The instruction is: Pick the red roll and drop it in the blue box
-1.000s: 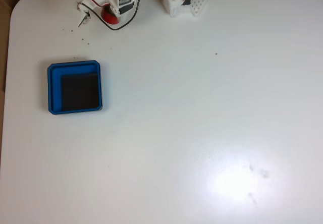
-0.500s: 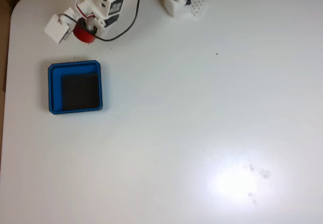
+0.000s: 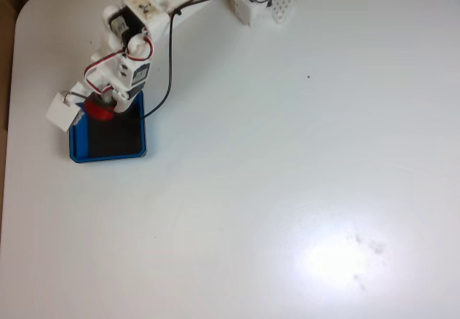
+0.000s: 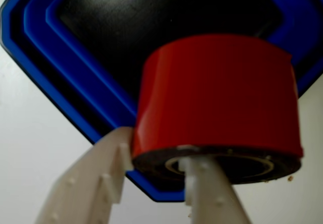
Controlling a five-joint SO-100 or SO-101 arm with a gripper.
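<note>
Beneath the white two-finger claw point(image 4: 156, 176) sits the shallow bright-blue plastic box w/ black floor point(image 3: 77, 152). Claw, clamped on the small red tape roll point(image 4: 217, 95), has swung from the table's far edge; release comes next.

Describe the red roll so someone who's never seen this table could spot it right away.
Find the blue box near the white table's left edge in the fixed view. Above its top left corner the gripper holds the red roll, a short tape cylinder and the one red thing there.

Fixed camera high overhead; wrist camera close above shared blue box point(image 3: 108, 154).
</note>
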